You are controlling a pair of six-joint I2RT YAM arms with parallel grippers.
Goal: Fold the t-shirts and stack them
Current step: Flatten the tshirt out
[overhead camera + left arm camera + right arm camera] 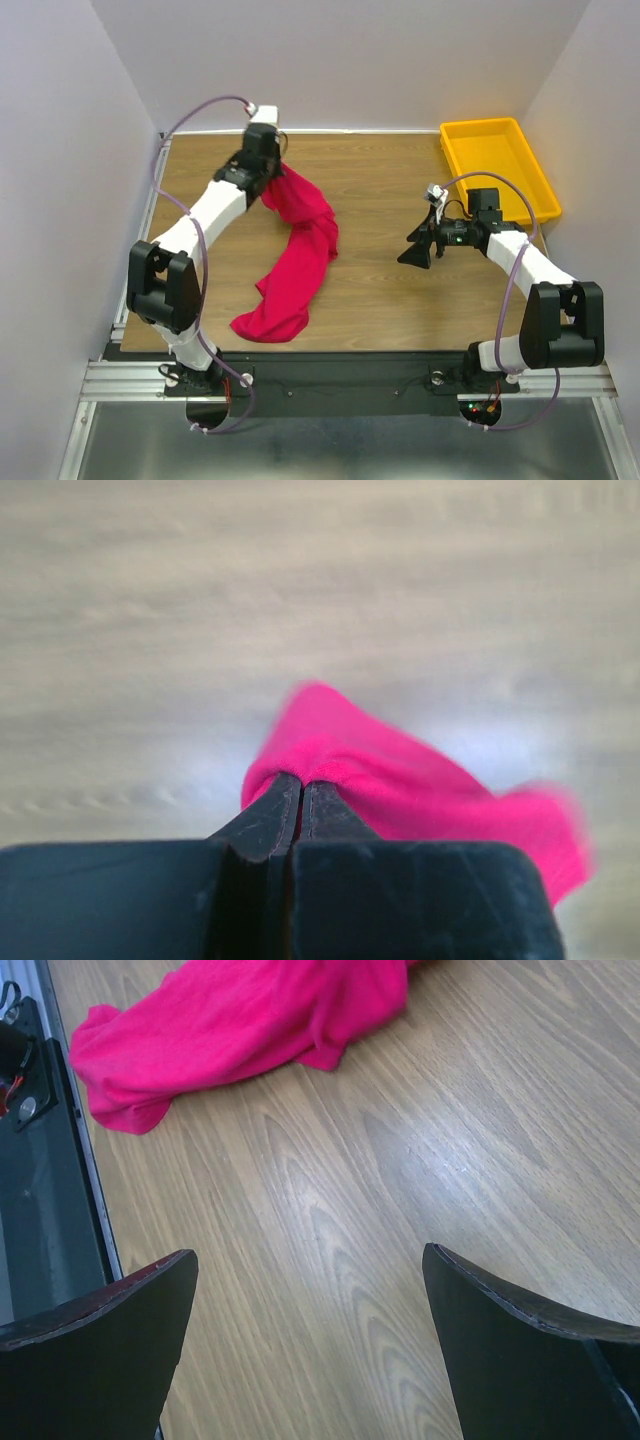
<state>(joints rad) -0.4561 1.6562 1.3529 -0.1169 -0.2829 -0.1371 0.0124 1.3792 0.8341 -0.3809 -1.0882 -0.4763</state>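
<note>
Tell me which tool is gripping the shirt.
The left tool: its fingers are shut on a bunched edge of the red shirt. The right tool is open over the table, apart from the cloth.

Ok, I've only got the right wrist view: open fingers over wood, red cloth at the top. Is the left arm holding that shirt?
Observer: Yes, the left wrist view shows the left gripper shut on a fold of the red t-shirt.
Operator: Whereabouts is that?
Observer: Near the far left corner of the table; from there the shirt trails in a rumpled band toward the near edge.
Operator: Anything on my side?
Observer: A yellow tray sits at the far right corner, beyond the right gripper.
</note>
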